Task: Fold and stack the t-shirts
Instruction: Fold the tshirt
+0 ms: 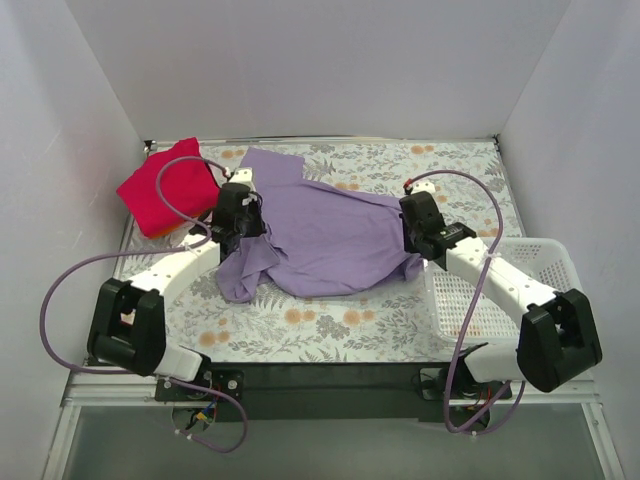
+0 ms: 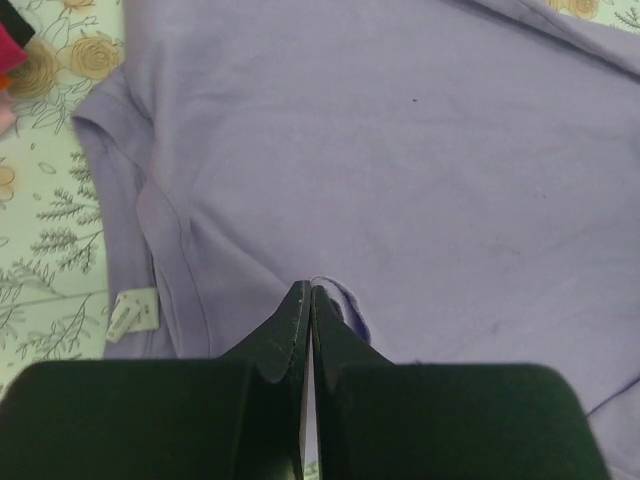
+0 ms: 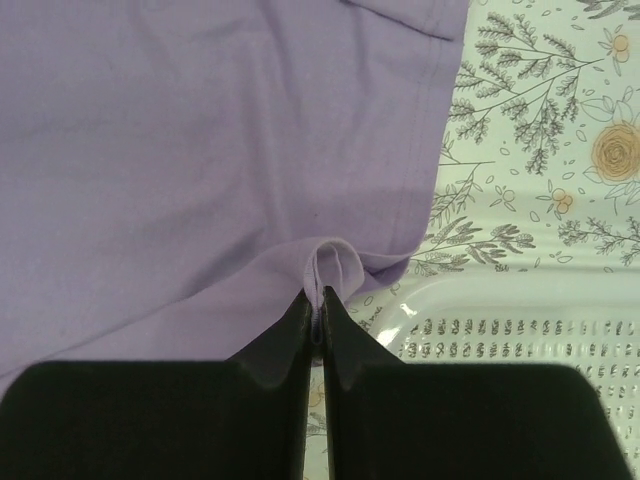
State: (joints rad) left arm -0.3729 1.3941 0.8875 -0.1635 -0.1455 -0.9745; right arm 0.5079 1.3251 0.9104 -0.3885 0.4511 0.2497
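bright, even, soft-shadowed light (wrist views blur slightly up close).

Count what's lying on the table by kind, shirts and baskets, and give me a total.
Shirts: at least 4 (purple shirt, stack of red, orange and pink shirts)
Baskets: 1 (white basket)
Total: at least 5

table (floral-patterned) | lavender shirt centre | red-topped shirt stack far-left | basket right
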